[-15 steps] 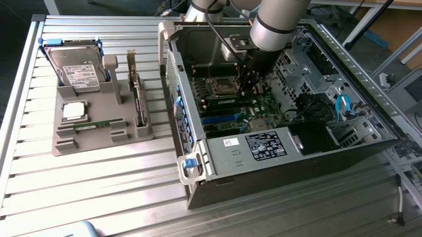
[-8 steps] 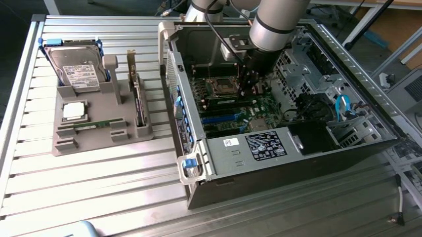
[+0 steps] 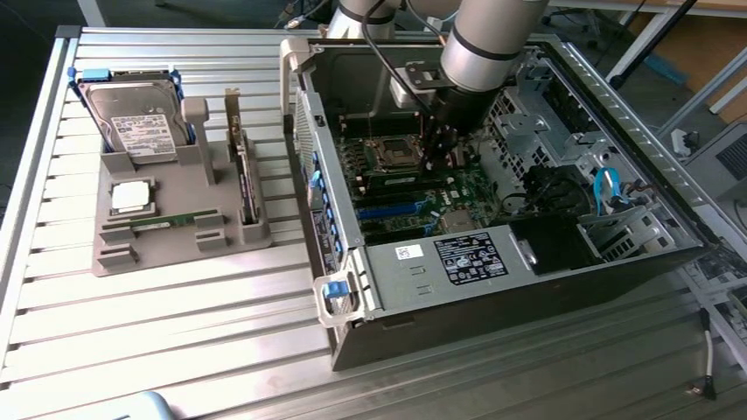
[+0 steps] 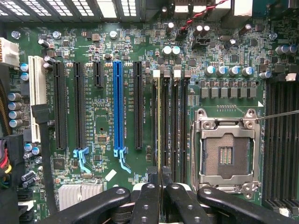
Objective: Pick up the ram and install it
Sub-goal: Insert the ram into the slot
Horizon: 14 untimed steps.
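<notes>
Four memory slots (image 4: 176,126) ran ahead of the pincer (image 4: 159,179), between a blue card slot (image 4: 118,107) and the open processor socket (image 4: 225,151). The arm (image 3: 485,39) reached steeply down into the case (image 3: 397,289), the pincer clenched on the ram (image 4: 159,121), which stood on edge in one slot.

Ram (image 4: 159,121): thin green stick, seen edge-on, upright, running along the memory slot (image 4: 156,73) just beside the black PCI slot (image 4: 138,105). One end is pinched betw. the claw (image 4: 159,175) tips. Fully seated or not: can't tell. A 2nd green stick (image 3: 164,220) w/ dark chips stands on edge in the gray holder (image 3: 175,255).
</notes>
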Available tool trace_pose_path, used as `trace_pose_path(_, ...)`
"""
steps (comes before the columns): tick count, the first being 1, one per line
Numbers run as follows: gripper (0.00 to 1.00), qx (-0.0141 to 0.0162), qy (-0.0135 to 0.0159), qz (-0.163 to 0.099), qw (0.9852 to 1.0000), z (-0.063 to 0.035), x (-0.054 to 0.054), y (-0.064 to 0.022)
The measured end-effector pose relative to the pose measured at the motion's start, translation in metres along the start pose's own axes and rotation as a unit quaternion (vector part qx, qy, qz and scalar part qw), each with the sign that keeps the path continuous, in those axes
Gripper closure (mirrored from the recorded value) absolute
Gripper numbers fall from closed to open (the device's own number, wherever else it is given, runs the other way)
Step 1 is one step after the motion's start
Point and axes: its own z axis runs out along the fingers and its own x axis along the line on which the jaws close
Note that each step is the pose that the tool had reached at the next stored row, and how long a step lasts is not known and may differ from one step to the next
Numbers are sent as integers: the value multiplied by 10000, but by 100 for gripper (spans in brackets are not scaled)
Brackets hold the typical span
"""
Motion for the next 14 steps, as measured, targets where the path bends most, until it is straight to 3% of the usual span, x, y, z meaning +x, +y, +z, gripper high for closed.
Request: trace_pose_path(14, 88, 0, 0, 0, 10000, 15, 1, 0)
